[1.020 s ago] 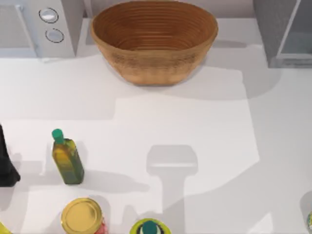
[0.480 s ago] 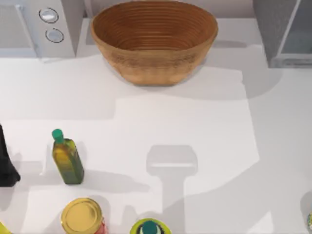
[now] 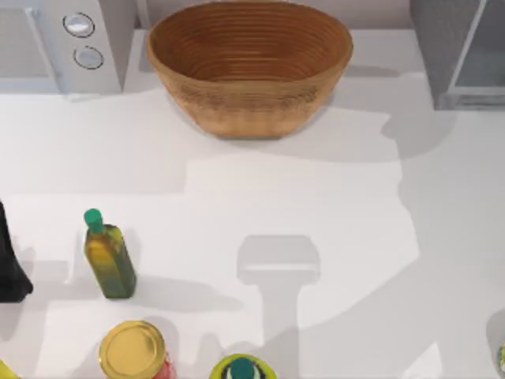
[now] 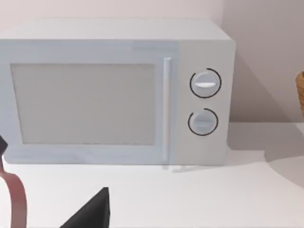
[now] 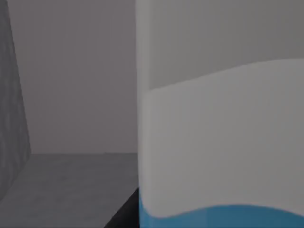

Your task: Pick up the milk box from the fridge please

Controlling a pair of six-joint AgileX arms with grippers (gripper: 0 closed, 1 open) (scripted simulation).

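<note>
Two arms on this rig, but only the right one was doing anything. Its wrist camera sat right up against the milk box (image 5: 218, 142), which stood upright on the grey floor inside the fridge (image 5: 71, 95), white side with a blue band lower down. From above, the fridge (image 3: 454, 51) was at the far right corner of the worktop (image 3: 331, 205), beside the wicker basket (image 3: 248, 67).

My guess on handling: a stiff carton with flat, fairly slick sides, probably not heavy, but it could dent if squeezed hard. I'd take it across two opposite flat faces around mid-height, so it wouldn't tip on the way out.

The right arm looked reached deep into the fridge, camera level with the carton. I couldn't tell whether the right gripper was spread or closed, or holding anything.

The left arm was parked at the near left, facing the microwave (image 4: 114, 90), dark tip of the left gripper (image 4: 90, 213) low in its view; couldn't tell its opening either.
</note>
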